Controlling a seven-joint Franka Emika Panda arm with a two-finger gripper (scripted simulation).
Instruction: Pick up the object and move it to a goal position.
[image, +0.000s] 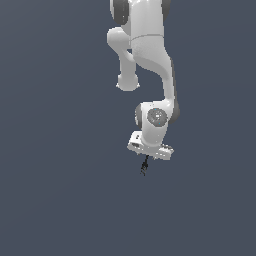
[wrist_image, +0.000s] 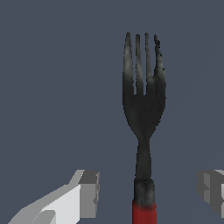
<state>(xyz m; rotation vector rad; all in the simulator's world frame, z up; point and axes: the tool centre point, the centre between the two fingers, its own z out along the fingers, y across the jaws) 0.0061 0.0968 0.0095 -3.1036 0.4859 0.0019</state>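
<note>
A small fork with a dark metal head and a red handle is seen lying on the plain grey-blue tabletop. In the wrist view its four tines are shown pointing away from the camera, with a dull sheen near the tips, and the neck narrows into a dark collar before the red grip begins at the edge of the picture. The tool is held open: one grey finger pad is seen to one side of the handle and the other pad at the opposite edge of the picture, each well clear of the fork, so that nothing is grasped. The handle is placed between the two pads, nearer to the first. In the exterior view the white arm is seen reaching down from the top of the picture, with the wrist turned downward, and the fork appears only as a thin dark sliver just below the white hand of the arm. No brand, label or writing can be read on the fork, the arm or the surface.
</note>
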